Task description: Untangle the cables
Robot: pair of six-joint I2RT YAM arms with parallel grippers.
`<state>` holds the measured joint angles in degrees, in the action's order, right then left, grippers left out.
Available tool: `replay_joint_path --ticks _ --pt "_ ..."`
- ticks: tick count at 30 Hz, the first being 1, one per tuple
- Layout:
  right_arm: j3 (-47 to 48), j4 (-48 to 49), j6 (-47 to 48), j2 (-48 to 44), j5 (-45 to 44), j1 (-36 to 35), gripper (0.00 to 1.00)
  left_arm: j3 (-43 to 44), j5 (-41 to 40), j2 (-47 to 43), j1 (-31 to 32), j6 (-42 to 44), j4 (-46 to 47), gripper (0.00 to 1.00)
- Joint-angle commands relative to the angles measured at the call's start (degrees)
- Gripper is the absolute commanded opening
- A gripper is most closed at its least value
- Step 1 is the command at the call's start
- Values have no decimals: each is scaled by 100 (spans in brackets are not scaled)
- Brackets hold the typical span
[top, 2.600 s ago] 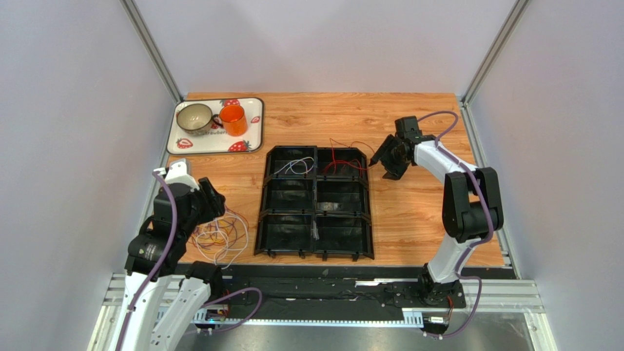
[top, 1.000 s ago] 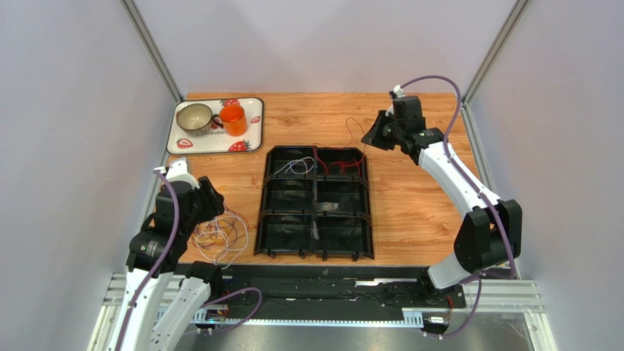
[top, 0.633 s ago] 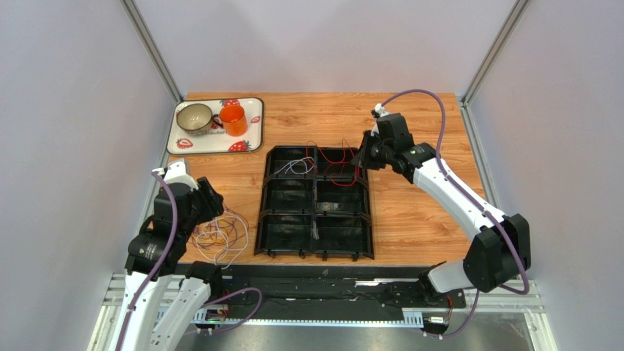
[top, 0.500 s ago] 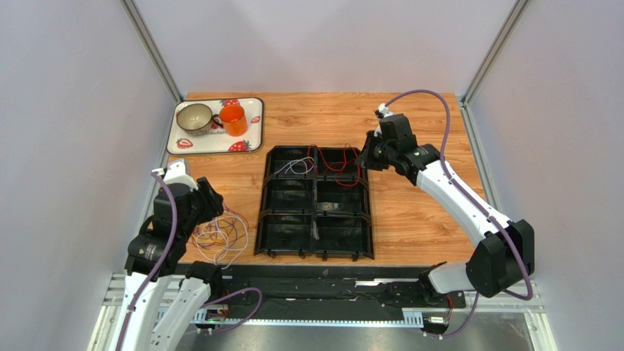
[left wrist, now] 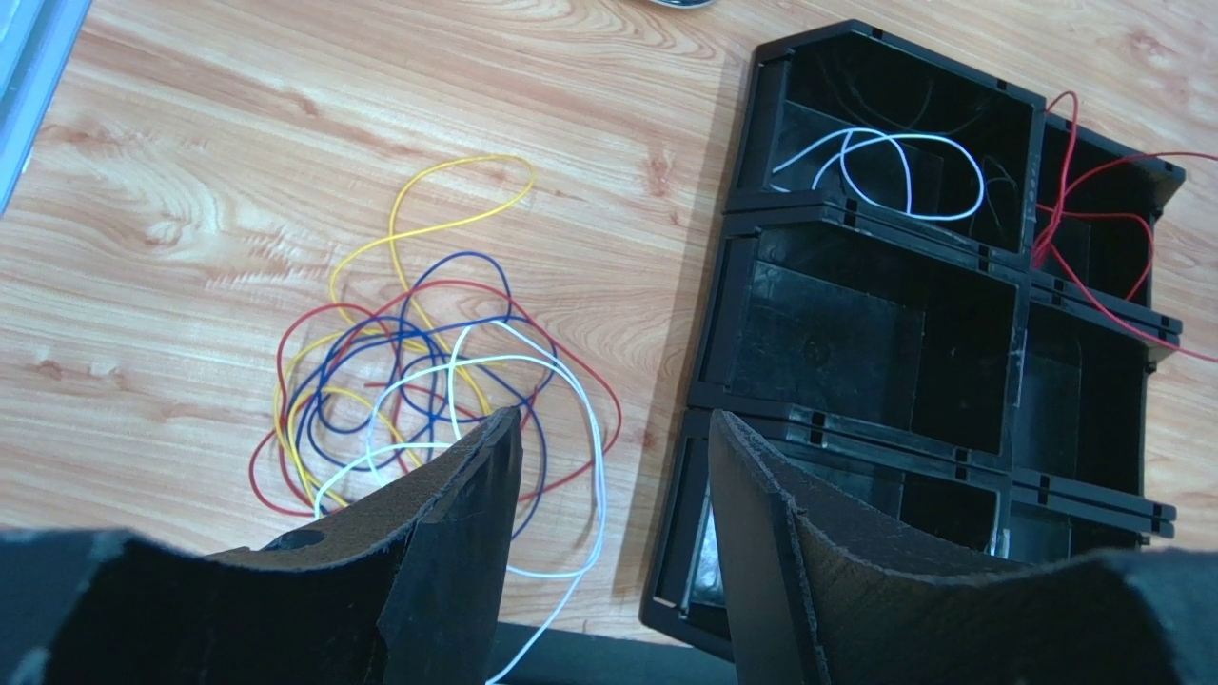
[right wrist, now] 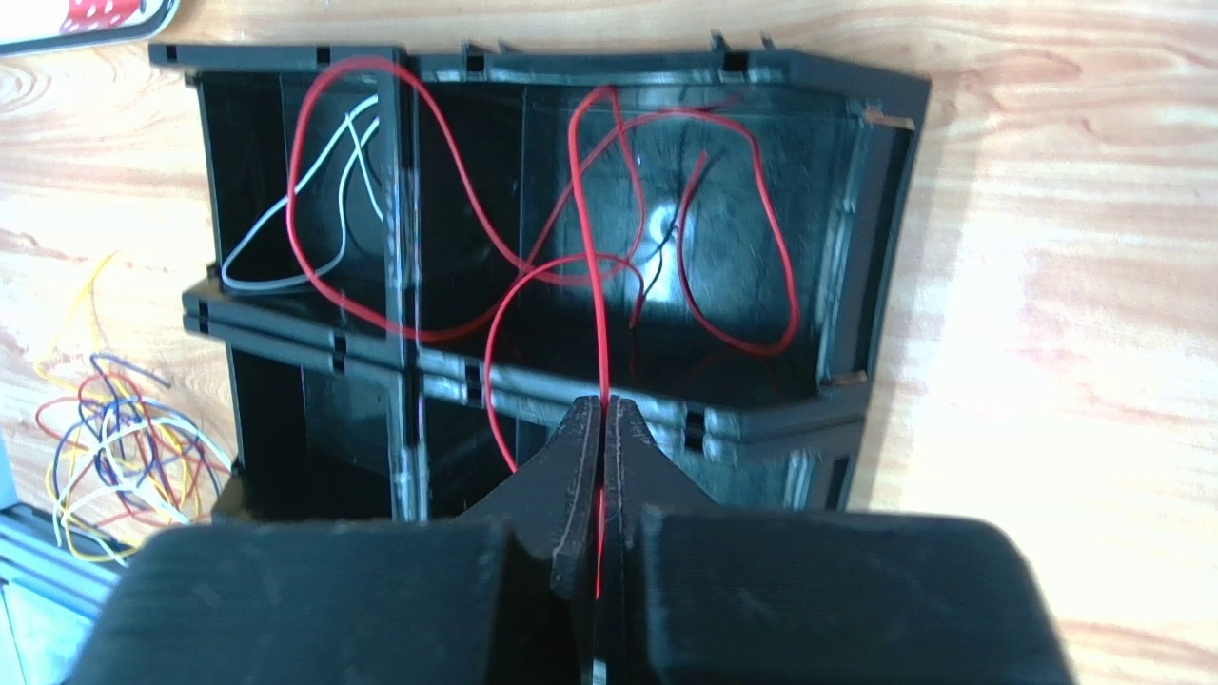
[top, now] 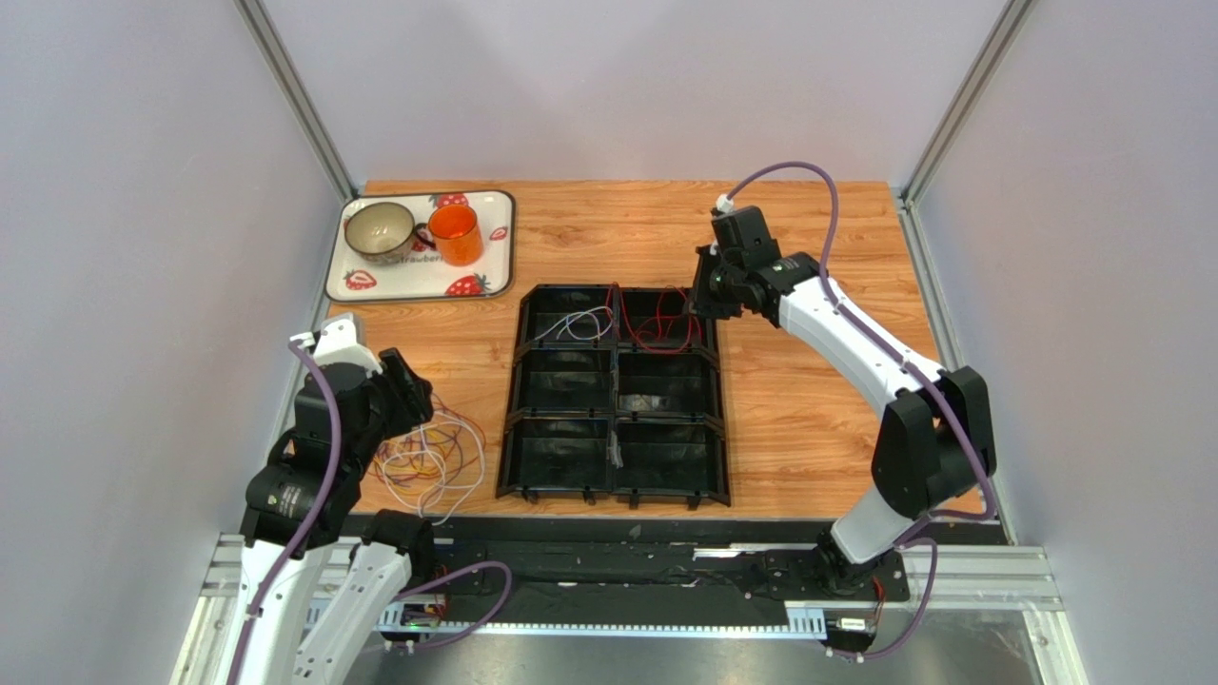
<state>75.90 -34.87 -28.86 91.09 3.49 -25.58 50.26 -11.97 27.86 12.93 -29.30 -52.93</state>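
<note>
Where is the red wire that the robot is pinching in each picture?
Top external: the red cable loops in the far right compartment of the black tray, beside the right gripper.
Left wrist: upper right edge, same compartment.
Right wrist: centre, running down between the shut fingers of the right gripper.
Shared landmark: the black tray.

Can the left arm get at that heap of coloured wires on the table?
Probably yes: the tangled wires lie uncovered on the wooden table just beyond the left arm's open jaws, nothing in between.
</note>
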Motion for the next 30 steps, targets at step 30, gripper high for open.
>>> replay_joint_path --ticks 30 --pt "-30 1738 1155 1412 -955 1 0 19 -166 203 -36 -94 2 59"
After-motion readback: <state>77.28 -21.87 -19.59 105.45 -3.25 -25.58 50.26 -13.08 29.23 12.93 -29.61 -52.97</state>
